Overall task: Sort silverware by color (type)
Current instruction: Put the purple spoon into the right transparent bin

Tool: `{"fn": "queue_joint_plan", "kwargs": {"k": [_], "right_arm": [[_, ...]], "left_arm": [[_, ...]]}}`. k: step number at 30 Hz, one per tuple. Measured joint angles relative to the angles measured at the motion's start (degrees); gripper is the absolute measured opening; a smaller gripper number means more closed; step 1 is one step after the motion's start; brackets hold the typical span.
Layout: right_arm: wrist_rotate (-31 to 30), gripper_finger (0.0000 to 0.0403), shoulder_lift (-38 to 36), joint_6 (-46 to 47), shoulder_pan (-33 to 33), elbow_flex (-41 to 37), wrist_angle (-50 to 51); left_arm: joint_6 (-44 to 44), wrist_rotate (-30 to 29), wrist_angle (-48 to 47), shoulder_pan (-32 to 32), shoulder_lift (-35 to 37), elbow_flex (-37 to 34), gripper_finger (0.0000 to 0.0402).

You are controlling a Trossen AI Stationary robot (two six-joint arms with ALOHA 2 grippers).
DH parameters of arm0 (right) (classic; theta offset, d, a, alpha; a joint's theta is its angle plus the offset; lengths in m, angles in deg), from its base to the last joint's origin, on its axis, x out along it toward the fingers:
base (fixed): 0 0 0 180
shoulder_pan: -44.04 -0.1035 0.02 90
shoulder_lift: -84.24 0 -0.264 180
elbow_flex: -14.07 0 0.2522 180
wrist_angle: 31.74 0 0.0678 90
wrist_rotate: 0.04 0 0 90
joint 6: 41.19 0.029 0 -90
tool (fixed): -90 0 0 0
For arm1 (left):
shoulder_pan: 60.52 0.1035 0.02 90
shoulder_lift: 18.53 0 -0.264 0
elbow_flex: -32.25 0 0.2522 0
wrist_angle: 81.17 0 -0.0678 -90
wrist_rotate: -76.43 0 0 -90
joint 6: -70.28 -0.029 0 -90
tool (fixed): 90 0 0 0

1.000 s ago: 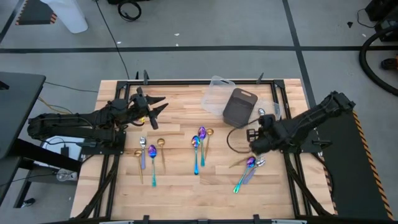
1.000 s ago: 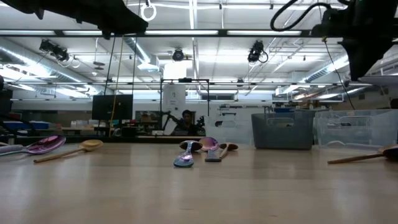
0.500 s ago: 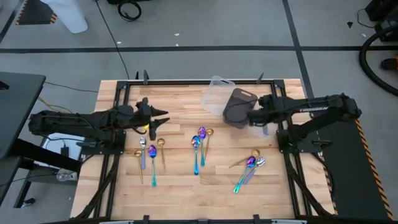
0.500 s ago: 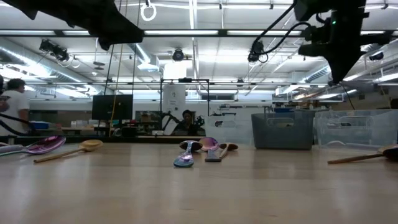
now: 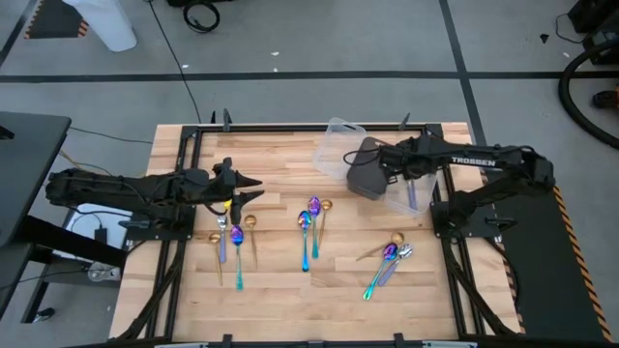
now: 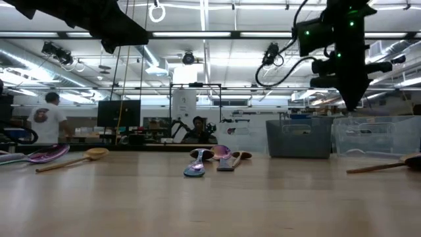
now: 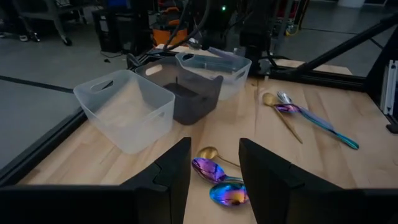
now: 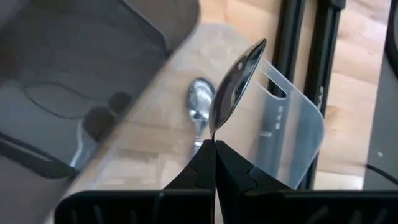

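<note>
Slim spoons lie flat on the wooden table in three groups: by my left gripper (image 5: pixel 235 246), in the middle (image 5: pixel 311 227) and to the right (image 5: pixel 389 259). They are iridescent, gold and silver. My left gripper (image 5: pixel 242 193) hovers open above the left group. In the left wrist view it (image 7: pixel 214 180) points toward two iridescent spoons (image 7: pixel 211 168) and a gold one (image 7: pixel 208 152). My right gripper (image 5: pixel 395 166) is shut on a silver spoon (image 8: pixel 239 73) above the right clear tray (image 8: pixel 292 124). Another silver spoon (image 8: pixel 200 99) lies in that tray. My right gripper pinches the silver spoon by its handle (image 8: pixel 213 137) between the two fingertips. The fingers come from above, pointing down, and lie along the spoon. The spoon's bowl (image 8: pixel 241 68) sticks out beyond the fingertips toward the tray. The spoon is lifted clear.
Three containers stand side by side near the table's far right corner: a clear tray (image 5: pixel 337 145), a dark bin (image 5: pixel 372 169) and a second clear tray (image 5: pixel 408 193). Black frame rails run along the table's edges. People move in the room beyond the table (image 6: pixel 46 118).
My right gripper has swung from above the right spoon group toward the far edge, to over the dark bin and right clear tray. My left gripper has shifted toward the near edge, over the left spoon group. The spoons on the table have not moved.
</note>
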Motion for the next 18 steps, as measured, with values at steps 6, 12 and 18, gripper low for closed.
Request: {"fn": "queue_joint_plan", "kwargs": {"k": [6,12,18], "right_arm": [[3.8,0.0007,0.0,-3.7,4.1,-4.5,-4.2],[7.1,0.0007,0.0,-6.0,5.7,-9.5,-11.6],[7.3,0.0022,0.0,-5.9,6.6,-13.1,-17.1]], "left_arm": [[-0.9,-0.1,0.8,0.1,0.0,0.0,0.0142],[-2.0,-0.2,1.2,1.3,0.0,0.0,0.0142],[0.3,-0.1,1.1,1.7,0.0,0.0,0.0142]]}}
